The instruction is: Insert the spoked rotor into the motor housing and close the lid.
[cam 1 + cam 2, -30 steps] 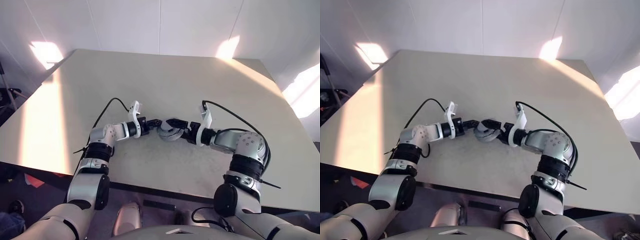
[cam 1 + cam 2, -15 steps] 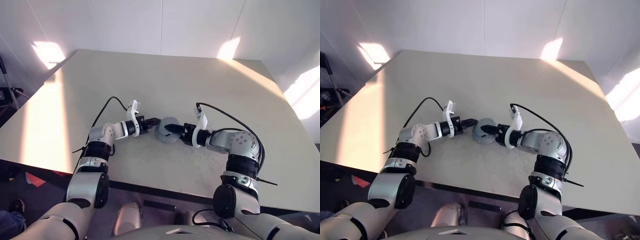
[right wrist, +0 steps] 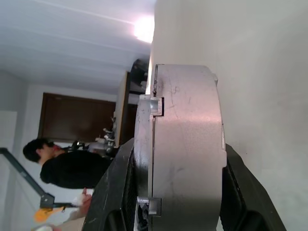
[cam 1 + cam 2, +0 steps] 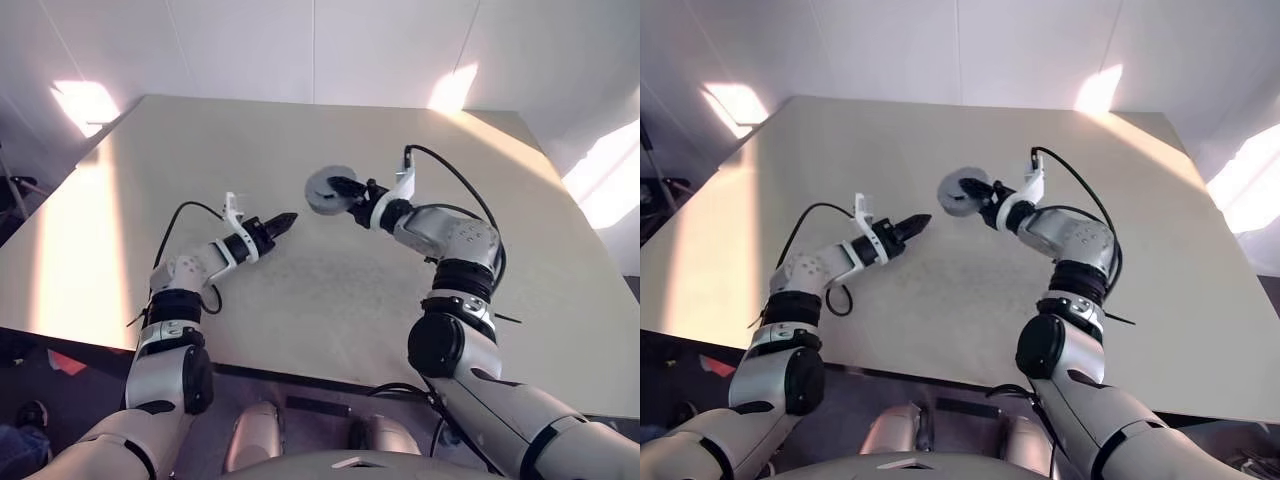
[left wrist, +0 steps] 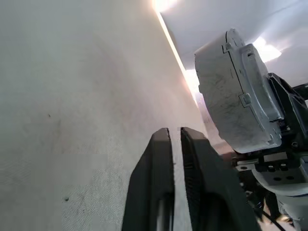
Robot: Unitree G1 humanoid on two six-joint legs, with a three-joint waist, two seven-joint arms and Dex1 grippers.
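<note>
The right end effector [image 4: 345,187] clamps the round grey metal motor housing [image 4: 325,189] above the beige tabletop [image 4: 300,300]. Its wrist view reveals the flat grey lid [image 3: 143,159] seated on it. The left end effector [image 5: 174,139] is nearly closed and empty.

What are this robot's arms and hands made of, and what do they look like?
Silver-grey rounded shells with black joints form each arm. At each wrist sits a white bracket, with a black cable looping back. The left hand and right hand each end in two slim black fingers, tapered to a point.

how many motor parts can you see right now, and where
1: an assembled grey motor housing with its lid on, clamped edgewise in the right gripper above the table. The rotor may be hidden inside.
</note>
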